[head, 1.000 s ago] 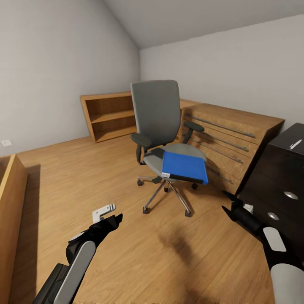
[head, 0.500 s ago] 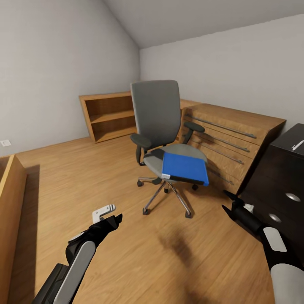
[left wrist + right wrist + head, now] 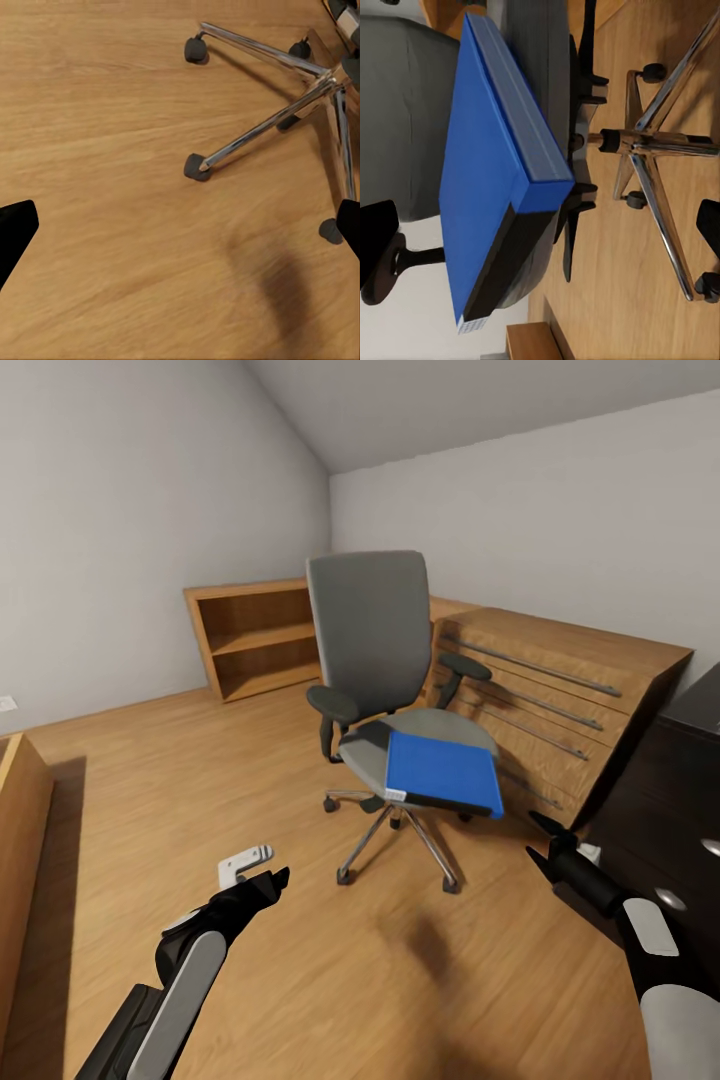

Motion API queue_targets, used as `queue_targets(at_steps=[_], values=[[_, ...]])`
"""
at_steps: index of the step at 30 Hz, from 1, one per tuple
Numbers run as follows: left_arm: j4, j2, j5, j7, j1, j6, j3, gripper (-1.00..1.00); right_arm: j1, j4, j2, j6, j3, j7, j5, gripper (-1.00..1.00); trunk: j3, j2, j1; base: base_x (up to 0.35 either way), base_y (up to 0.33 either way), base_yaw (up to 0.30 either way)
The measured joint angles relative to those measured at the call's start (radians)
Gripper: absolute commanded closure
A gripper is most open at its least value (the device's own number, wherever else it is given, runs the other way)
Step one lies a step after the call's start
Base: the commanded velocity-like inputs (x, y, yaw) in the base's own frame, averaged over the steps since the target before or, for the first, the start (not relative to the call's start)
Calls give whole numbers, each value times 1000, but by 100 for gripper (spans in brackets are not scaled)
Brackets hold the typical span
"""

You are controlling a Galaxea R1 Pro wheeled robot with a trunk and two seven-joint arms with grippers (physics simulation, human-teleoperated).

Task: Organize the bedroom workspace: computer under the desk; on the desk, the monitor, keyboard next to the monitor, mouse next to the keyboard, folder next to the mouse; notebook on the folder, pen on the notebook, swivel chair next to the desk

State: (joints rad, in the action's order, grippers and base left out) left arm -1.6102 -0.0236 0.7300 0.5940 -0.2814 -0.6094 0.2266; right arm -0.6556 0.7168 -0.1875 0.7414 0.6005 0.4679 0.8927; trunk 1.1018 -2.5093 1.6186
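Head view: folder (image 3: 443, 773) on swivel chair (image 3: 385, 690) beside wood cabinet (image 3: 560, 700), both grippers' jaws spread.

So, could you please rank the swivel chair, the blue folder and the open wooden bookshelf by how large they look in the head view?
1. swivel chair, clearly largest.
2. open wooden bookshelf, though it stands farther back, so its real size is unsure.
3. folder, smallest, lying on the chair's seat.

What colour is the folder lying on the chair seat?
Bright blue with a dark edge; the folder shows best in the right wrist view.
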Motion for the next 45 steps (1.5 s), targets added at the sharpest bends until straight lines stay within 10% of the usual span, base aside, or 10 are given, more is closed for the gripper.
queue_targets(at_steps=[45], values=[[1, 4, 6, -1, 0, -1, -1, -100, 0, -51, 5, -4, -7, -5, -7, -100, 0, 0, 0, 87, 21, 0]])
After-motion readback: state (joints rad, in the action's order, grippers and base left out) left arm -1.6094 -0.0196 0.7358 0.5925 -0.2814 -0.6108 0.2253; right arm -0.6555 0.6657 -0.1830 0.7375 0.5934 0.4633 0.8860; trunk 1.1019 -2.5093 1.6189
